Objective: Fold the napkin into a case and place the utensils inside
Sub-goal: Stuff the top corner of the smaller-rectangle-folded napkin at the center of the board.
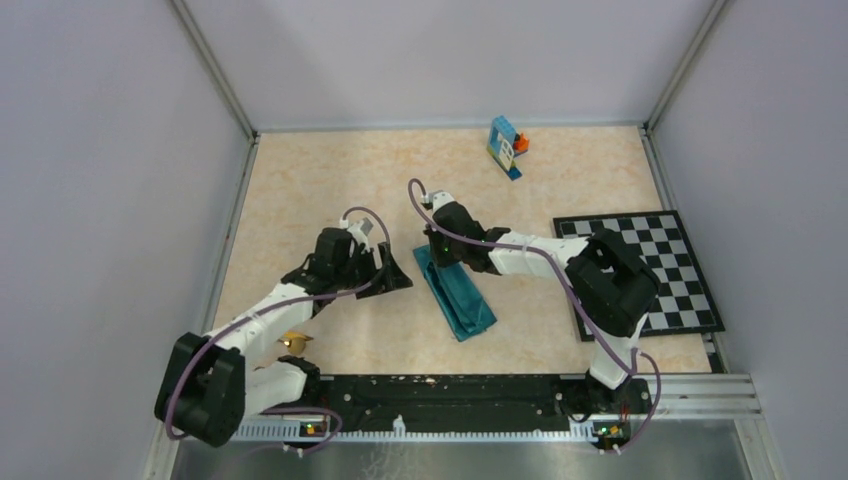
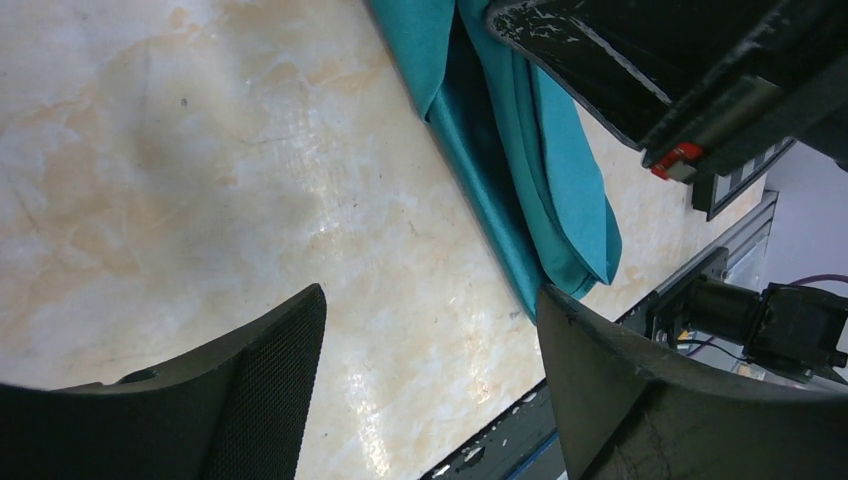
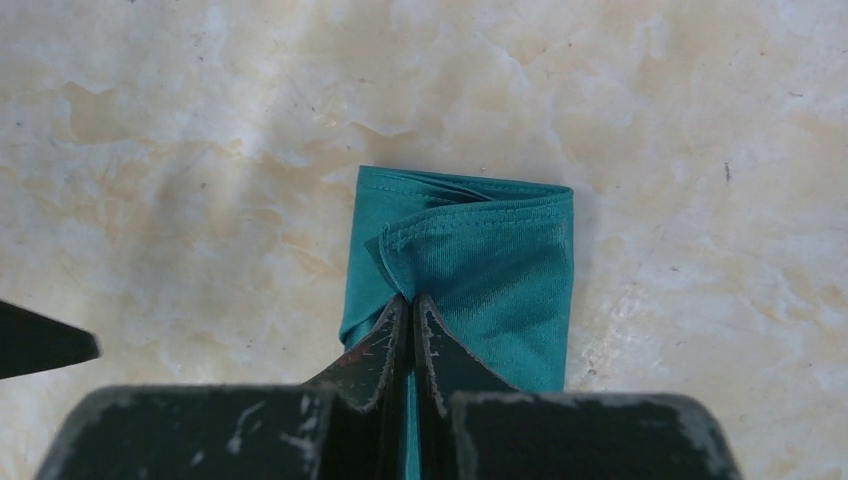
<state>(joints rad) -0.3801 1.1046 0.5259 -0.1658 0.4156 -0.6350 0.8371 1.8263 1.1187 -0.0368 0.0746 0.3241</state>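
My right pincer [image 3: 412, 300] is closed tight on a raised fold at one short end of the napkin [image 3: 480, 250], with the teal cloth caught between its two fingertips. The napkin lies folded into a long narrow strip near the middle of the tabletop [image 1: 330, 180]. It runs on a slant from its far end, where the right pincer grips it, toward the near edge.

My left pincer [image 2: 430, 300] stands wide apart with nothing between its fingers, low over bare tabletop just to the left of the strip. In its wrist view the strip's long edge and near corner lie just beside the right-hand finger; I cannot tell whether they touch.

One golden-yellow utensil [image 1: 293, 342] shows toward the near-left of the tabletop, partly hidden and well apart from the napkin. The checkerboard mat [image 1: 690, 270] lies on the right side, and the blue-orange toy blocks [image 1: 507, 145] stand at the far edge.
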